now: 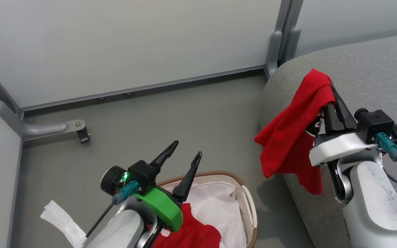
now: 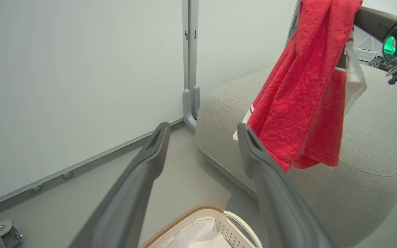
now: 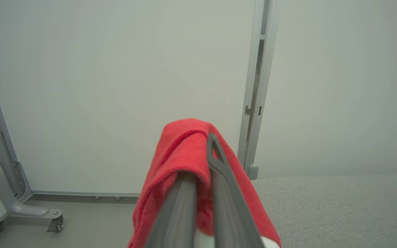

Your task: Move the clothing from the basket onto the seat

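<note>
A red jersey (image 1: 293, 127) hangs from my right gripper (image 1: 331, 91), which is shut on it above the left edge of the grey seat (image 1: 367, 75). From the right wrist the same jersey (image 3: 184, 162) drapes over the shut fingers (image 3: 219, 172). In the left wrist view it (image 2: 305, 89) dangles over the seat (image 2: 367, 162). A second red jersey (image 1: 193, 232) lies in the white basket (image 1: 245, 196) with the brown rim, on its white liner. My left gripper (image 1: 187, 151) hovers open above the basket's back rim, its fingers (image 2: 157, 144) holding nothing.
Pale partition walls (image 1: 115, 44) enclose the grey floor (image 1: 171, 117). A grey post (image 1: 283, 38) stands at the corner behind the seat. A caster foot (image 1: 81, 132) juts out at the left wall. A white strip sticks out left from my left arm.
</note>
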Controlling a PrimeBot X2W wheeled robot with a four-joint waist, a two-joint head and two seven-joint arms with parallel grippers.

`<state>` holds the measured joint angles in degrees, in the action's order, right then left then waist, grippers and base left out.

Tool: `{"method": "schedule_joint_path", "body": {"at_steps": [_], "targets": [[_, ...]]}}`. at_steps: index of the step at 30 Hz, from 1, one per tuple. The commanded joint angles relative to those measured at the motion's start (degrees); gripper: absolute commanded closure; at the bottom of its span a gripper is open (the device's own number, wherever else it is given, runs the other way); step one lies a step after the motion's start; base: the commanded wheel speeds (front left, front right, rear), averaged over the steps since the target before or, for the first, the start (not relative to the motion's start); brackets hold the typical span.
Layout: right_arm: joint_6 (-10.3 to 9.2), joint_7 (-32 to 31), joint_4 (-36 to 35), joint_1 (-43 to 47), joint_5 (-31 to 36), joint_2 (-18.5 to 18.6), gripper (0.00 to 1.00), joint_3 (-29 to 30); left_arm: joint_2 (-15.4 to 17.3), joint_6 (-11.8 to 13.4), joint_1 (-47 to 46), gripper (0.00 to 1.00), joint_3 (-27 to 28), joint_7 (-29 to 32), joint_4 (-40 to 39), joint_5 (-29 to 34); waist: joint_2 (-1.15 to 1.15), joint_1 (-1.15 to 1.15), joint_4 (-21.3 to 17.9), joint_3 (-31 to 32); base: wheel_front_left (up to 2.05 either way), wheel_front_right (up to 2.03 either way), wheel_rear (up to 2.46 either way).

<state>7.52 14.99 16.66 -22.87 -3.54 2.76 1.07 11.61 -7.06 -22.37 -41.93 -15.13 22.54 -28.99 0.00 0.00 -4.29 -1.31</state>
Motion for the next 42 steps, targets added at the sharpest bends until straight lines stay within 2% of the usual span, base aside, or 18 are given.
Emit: {"method": "schedule_joint_path", "body": {"at_steps": [1, 16, 24, 29, 33, 39, 42], "targets": [[-0.06, 0.3, -0.5, 0.2, 0.4, 0.2, 1.00, 0.2, -0.2, -0.3, 1.1, 0.00, 0.5, 0.0, -0.2, 0.5, 0.00, 0.00, -2.1, -0.2, 0.00, 0.00, 0.00], [-0.06, 0.3, -1.9, 0.1, 2.4, 0.2, 1.00, -0.1, -2.0, -0.4, 0.7, 0.00, 1.6, 0.0, -0.5, 4.1, 0.00, 0.00, -18.1, -4.2, 0.00, 0.00, 0.00], [-0.06, 0.3, -1.9, 1.3, 2.4, 0.2, 1.00, 1.7, -1.3, -0.5, 0.0, 0.00, 0.2, 0.0, -0.1, 3.7, 0.00, 0.00, -23.3, -5.4, 0.00, 0.00, 0.00], [-0.06, 0.3, -1.7, 1.5, 2.1, 0.2, 1.00, 2.7, -1.1, -0.5, -0.7, 0.00, -0.4, 0.0, 0.0, 3.5, 0.00, 0.00, -24.0, -6.1, 0.00, 0.00, 0.00], [-0.06, 0.3, -1.1, 0.8, 3.2, 0.2, 1.00, 2.9, -1.0, -0.5, -1.7, 0.00, -1.0, 0.0, -0.3, 3.5, 0.00, 0.00, -22.9, -7.0, 0.00, 0.00, 0.00], [-0.06, 0.3, 0.0, -3.6, 6.4, 0.3, 1.00, 2.9, -0.7, -0.5, -3.9, 0.00, -1.8, 0.0, -0.6, 4.6, 0.00, 0.00, -19.0, -9.8, 0.00, 0.00, 0.00], [-0.07, 0.3, 0.8, -8.4, 8.1, 2.3, 1.00, 2.4, -0.5, -0.5, -5.4, 0.00, -1.8, 0.0, -0.9, 5.2, 0.00, 0.00, -16.7, -12.1, 0.00, 0.00, 0.00]]}}
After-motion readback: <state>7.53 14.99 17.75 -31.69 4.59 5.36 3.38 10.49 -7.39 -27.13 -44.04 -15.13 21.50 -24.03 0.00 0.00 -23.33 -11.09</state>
